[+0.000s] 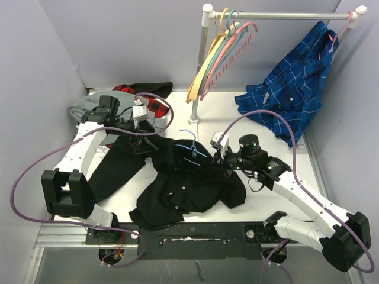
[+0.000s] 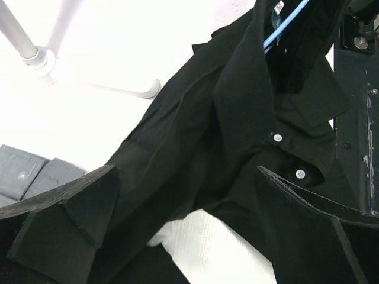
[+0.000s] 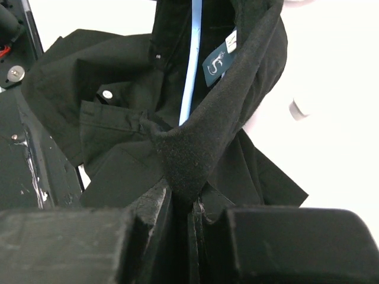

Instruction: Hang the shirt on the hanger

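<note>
Black cloth is pinched tight in the right tool (image 3: 183,202), its jaws closed on a raised fold of the shirt (image 1: 183,189) beside the collar. The left tool (image 2: 183,177) hangs wide apart over one of the shirt's sleeves and grips nothing.

The shirt lies crumpled at the middle of the surface (image 1: 237,124). The hanger (image 1: 194,149) is at its 12 o'clock end, with the light-blue wire running under the collar past the neck label (image 3: 219,62) and the hook poking out. I judge the threading begun, not finished: neither shoulder looks seated, and I cannot tell whether a hanger arm sits inside one.

The rack (image 1: 204,59) stands at 12 to 1 o'clock, carrying the pink hanger (image 1: 237,44) and others. A blue plaid shirt (image 1: 293,89) hangs at 2 o'clock. A red-and-black checked garment (image 1: 155,106) and a grey garment (image 1: 83,109) lie at 10 to 11 o'clock. The rack's foot sits near the collar and may crowd a lift.
</note>
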Robot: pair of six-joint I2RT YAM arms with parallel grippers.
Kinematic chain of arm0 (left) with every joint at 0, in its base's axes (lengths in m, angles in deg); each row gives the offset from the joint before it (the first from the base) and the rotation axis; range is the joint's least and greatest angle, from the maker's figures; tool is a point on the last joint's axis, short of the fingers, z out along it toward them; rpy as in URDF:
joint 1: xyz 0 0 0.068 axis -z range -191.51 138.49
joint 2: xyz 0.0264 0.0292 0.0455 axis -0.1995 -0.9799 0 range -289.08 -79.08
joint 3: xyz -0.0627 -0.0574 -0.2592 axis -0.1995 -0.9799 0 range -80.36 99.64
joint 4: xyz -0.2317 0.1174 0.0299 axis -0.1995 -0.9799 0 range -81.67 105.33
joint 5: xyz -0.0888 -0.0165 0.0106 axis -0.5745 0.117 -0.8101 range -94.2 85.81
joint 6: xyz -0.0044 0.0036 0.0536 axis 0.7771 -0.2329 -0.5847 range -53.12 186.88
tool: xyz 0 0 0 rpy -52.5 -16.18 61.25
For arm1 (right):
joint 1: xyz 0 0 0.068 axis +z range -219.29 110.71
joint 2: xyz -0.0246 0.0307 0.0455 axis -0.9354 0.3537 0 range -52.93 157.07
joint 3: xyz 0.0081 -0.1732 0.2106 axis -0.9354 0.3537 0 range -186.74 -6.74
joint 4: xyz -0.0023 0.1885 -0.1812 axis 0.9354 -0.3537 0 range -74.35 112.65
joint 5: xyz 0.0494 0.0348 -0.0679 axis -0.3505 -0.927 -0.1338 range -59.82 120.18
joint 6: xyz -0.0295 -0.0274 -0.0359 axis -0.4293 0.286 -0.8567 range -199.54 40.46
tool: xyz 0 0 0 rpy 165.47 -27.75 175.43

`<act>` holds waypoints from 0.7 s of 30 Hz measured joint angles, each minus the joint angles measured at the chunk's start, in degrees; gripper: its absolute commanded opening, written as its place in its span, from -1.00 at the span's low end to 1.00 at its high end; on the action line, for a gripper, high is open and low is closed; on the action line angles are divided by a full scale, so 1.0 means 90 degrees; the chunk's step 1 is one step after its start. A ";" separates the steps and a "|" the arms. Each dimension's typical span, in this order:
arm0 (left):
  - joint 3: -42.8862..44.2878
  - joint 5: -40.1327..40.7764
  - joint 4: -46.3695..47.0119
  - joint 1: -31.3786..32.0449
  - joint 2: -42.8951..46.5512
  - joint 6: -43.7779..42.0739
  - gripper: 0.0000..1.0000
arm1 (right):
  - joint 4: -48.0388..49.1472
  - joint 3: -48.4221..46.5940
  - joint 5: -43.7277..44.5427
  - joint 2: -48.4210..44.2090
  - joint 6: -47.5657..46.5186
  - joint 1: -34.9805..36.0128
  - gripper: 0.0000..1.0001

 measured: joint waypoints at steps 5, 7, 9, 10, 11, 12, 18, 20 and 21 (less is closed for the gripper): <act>0.0505 0.0102 -0.0840 -0.0185 0.0027 -0.0333 0.96 | -0.0221 0.0085 0.0554 -0.0180 0.0119 0.0000 -1.00; 0.0505 0.0238 -0.0843 -0.0211 0.0129 -0.0214 0.96 | -0.0277 0.0085 0.0937 -0.0304 0.0211 0.0000 -1.00; 0.0493 0.0515 -0.0729 -0.0260 0.0248 0.0090 0.96 | -0.0355 0.0085 0.1370 -0.0466 0.0391 0.0002 -1.00; 0.0493 0.0670 -0.0668 -0.0296 0.0311 0.0301 0.96 | -0.0423 0.0085 0.1615 -0.0576 0.0505 0.0007 -1.00; 0.0500 0.0855 -0.0602 -0.0342 0.0372 0.0573 0.96 | -0.0493 0.0085 0.1855 -0.0695 0.0629 0.0012 -1.00; 0.0512 0.1039 -0.0551 -0.0398 0.0410 0.0826 0.96 | -0.0590 0.0087 0.2137 -0.0848 0.0767 0.0029 -1.00; 0.1185 0.2137 -0.0381 -0.1015 0.0430 0.2574 0.96 | -0.1528 0.0097 0.3691 -0.2021 0.1671 0.0061 -1.00; 0.1586 0.2521 -0.0386 -0.1139 0.0430 0.3004 0.96 | -0.2084 -0.0012 0.4301 -0.2242 0.1962 0.0068 -1.00; 0.1753 0.2645 -0.0389 -0.1161 0.0430 0.3147 0.96 | -0.2414 -0.0129 0.4690 -0.2295 0.2127 0.0080 -1.00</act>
